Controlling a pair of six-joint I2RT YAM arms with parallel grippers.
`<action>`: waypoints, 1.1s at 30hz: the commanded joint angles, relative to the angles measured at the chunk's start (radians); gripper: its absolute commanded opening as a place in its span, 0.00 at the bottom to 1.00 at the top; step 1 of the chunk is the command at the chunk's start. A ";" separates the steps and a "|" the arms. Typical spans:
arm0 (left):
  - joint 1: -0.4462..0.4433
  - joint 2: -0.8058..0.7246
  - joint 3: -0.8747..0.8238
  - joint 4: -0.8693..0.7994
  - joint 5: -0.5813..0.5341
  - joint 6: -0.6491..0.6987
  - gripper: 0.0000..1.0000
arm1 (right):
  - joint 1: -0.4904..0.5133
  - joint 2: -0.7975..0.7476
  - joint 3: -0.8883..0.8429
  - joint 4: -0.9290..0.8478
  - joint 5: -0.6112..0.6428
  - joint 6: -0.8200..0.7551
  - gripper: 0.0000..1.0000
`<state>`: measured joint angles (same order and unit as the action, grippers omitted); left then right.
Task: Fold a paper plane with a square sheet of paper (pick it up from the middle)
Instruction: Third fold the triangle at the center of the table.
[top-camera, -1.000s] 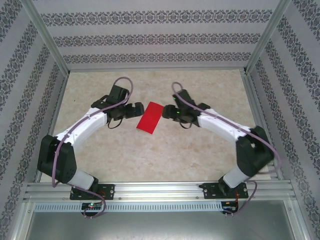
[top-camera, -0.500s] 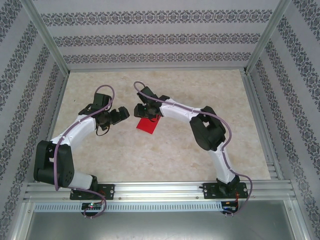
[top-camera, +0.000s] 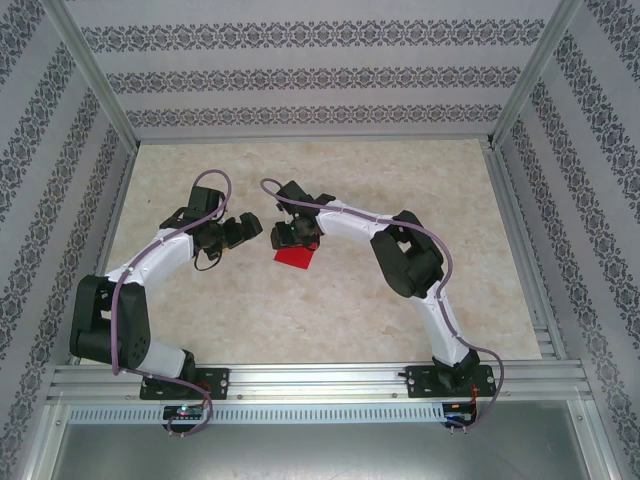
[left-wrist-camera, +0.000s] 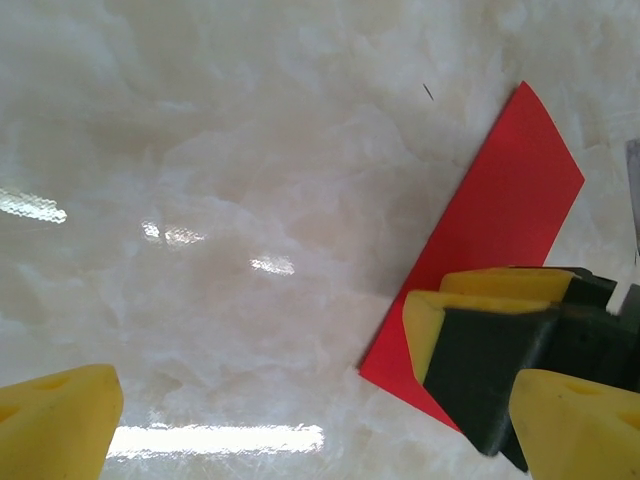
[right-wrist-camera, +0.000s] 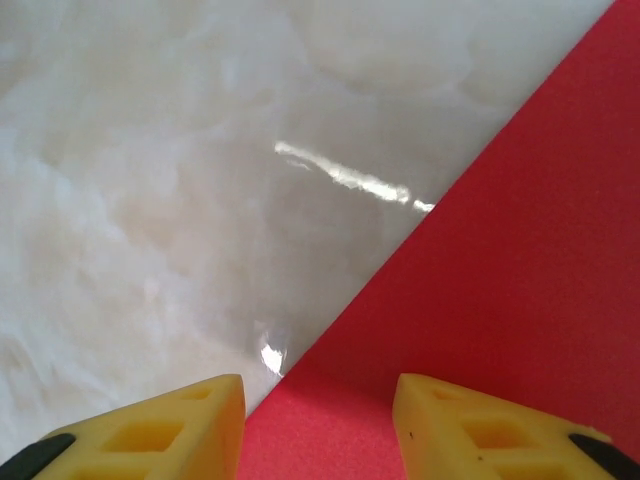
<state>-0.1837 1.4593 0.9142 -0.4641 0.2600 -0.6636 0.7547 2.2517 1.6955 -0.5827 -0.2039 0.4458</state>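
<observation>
Enclosure: patterned grey-and-white wallpapered walls (top-camera: 320, 75) close the cell at 9, 12 and 3 o'clock.
Work surface: pale marbled glossy table (top-camera: 250, 320); light glare on it in both wrist views.
Mounting: ribbed aluminium rail (top-camera: 320, 380) runs along the 6 o'clock edge and carries both arm bases.
Left arm: white-and-black jointed left arm (top-camera: 160, 255) rises from the 7 o'clock corner and reaches toward the table centre.
Right arm: white-and-black jointed right arm (top-camera: 400, 250) rises from the 5 o'clock corner, bends sharply and reaches toward 9 o'clock across the centre.
Left gripper: left gripper (left-wrist-camera: 318, 418) hovers over bare table, just at 9 o'clock of the paper; its yellow fingers stand wide apart, with nothing between them.
Right gripper: right gripper (right-wrist-camera: 318, 400) is down over the 12 o'clock part of the paper; its yellow fingertips (right-wrist-camera: 470, 430) stand partly apart, one over red, the other at the paper's edge. Nothing is clamped between them.
Task item: thin bright red sheet of paper (top-camera: 293, 258) lies flat on the table near its centre, partly under the right gripper. The left wrist view shows it as a long straight-edged strip, not a square, running from 1 o'clock to 7 o'clock.
Contact: whether the right fingertips touch the paper cannot be told.
</observation>
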 joint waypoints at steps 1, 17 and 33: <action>0.009 0.008 0.007 0.040 0.033 0.003 0.99 | -0.004 -0.047 -0.128 -0.161 -0.033 -0.175 0.45; -0.142 0.138 0.084 0.212 0.284 -0.014 0.81 | -0.094 -0.587 -0.583 0.059 0.076 0.184 0.59; -0.368 0.480 0.284 0.234 0.320 -0.073 0.41 | -0.149 -0.753 -0.886 0.303 0.042 0.539 0.63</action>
<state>-0.5381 1.9129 1.1572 -0.2333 0.5678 -0.7326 0.6056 1.4754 0.8181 -0.3691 -0.1322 0.9424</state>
